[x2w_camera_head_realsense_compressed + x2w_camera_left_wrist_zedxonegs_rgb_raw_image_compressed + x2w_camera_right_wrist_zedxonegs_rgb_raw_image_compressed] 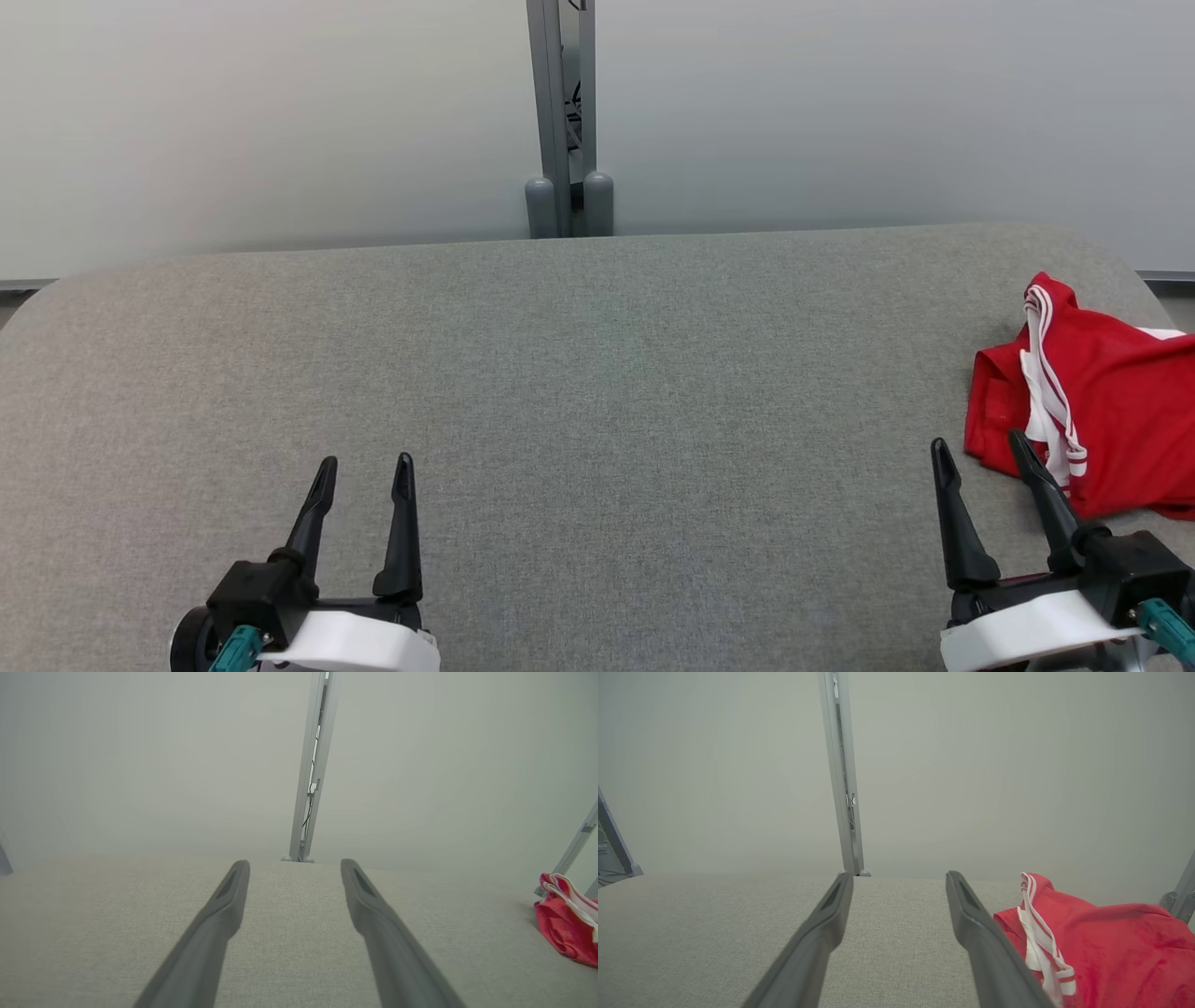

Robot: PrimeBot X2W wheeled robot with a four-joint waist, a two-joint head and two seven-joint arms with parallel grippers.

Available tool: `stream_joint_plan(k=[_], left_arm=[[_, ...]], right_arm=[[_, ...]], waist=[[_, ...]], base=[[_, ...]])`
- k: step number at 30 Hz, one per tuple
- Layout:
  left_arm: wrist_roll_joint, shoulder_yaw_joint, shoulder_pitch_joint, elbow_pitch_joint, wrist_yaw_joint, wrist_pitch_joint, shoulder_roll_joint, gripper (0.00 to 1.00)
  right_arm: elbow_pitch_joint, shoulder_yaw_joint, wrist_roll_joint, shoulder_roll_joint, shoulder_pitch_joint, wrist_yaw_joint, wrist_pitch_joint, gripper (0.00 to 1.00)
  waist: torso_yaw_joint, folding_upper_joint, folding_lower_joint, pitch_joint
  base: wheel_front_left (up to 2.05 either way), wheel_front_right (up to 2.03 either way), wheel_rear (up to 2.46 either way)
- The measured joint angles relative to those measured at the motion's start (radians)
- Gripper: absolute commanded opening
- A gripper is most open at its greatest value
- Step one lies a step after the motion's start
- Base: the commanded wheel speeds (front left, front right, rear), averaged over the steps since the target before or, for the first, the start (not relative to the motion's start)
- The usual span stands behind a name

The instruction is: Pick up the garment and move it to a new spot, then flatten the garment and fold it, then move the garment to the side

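A red garment [1116, 411] with white stripes lies crumpled at the right edge of the grey fabric table [579, 392], running out of the head view. My right gripper [980, 450] is open just left of it, its right finger overlapping the cloth's near left corner; whether it touches is unclear. In the right wrist view the garment [1106, 942] sits right of the open gripper [899, 877]. My left gripper [364, 464] is open and holds nothing at the lower left, far from the garment. The left wrist view has the garment [567, 924] at its right edge, beyond the gripper [294, 863].
A pale frosted wall stands behind the table, with a grey vertical post [565, 121] at the middle of the far edge. The table's corners are rounded. Its wide grey surface stretches between the two grippers.
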Motion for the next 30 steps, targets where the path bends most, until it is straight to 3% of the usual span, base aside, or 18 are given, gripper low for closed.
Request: stream_joint_plan(k=[4,16,30], left_arm=[[-0.026,0.016,0.001,0.01,-0.002,0.0,0.0,1.0],[-0.061,0.038,0.003,0.014,-0.063,0.0,0.0,1.0],[-0.09,0.057,0.005,0.023,-0.088,0.0,0.0,1.0]], right_arm=[[0.0,0.002,0.0,0.0,-0.001,0.0,0.0,1.0],[-0.001,0.005,0.0,0.0,-0.001,0.0,0.0,1.0],[-0.002,0.014,0.002,0.0,-0.003,0.0,0.0,1.0]], waist=[[0.001,0.0,0.0,-0.002],[0.006,0.0,0.0,-0.002],[0.01,0.0,0.0,0.0]], base=[[0.0,0.0,0.0],[0.0,0.0,0.0],[0.0,0.0,0.0]])
